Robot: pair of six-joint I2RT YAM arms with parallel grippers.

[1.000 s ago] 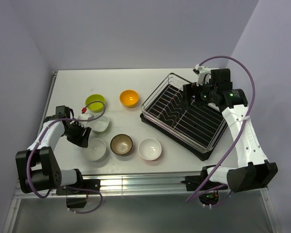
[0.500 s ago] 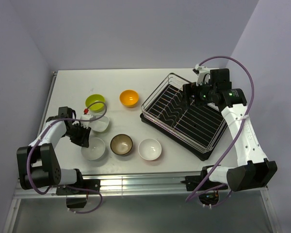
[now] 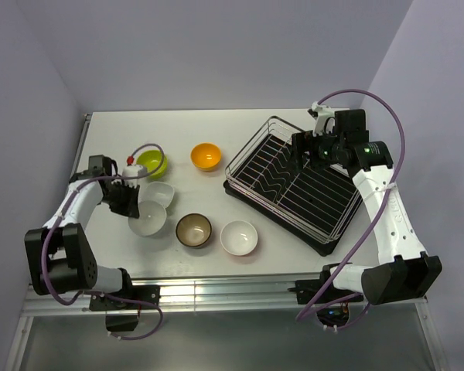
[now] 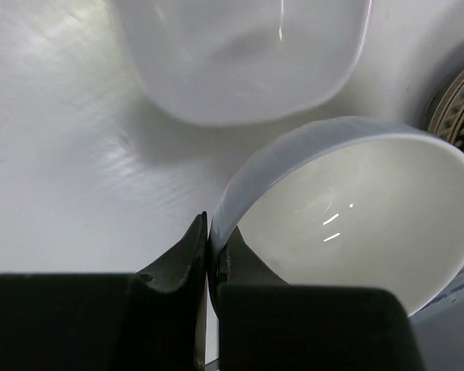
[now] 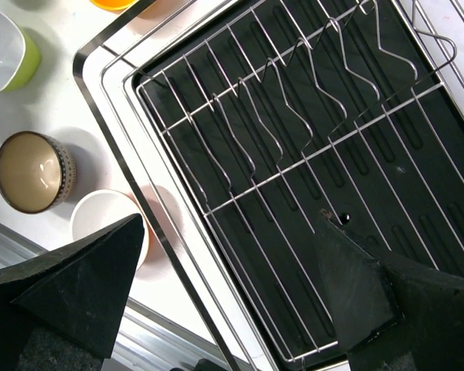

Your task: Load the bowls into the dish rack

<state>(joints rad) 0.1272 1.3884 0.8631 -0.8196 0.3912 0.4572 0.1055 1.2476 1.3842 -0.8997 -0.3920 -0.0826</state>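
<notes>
The left fingers (image 4: 195,259) are clenching the rim of a white bowl (image 4: 348,224) at the left of the overhead view, just below a second white bowl (image 3: 159,194). The right fingers (image 3: 302,151) are hanging spread wide above the dish rack (image 3: 290,185), right of centre. The lime green bowl (image 3: 151,162), orange bowl (image 3: 206,155), brown bowl (image 3: 193,229) and third white bowl (image 3: 239,236) are sitting on the counter (image 3: 216,124), left of the rack.

A white bowl (image 4: 240,54) crowds the gripped bowl (image 4: 356,216).

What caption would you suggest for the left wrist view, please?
Left gripper pinching a white bowl by its rim, another white bowl just beyond.
</notes>
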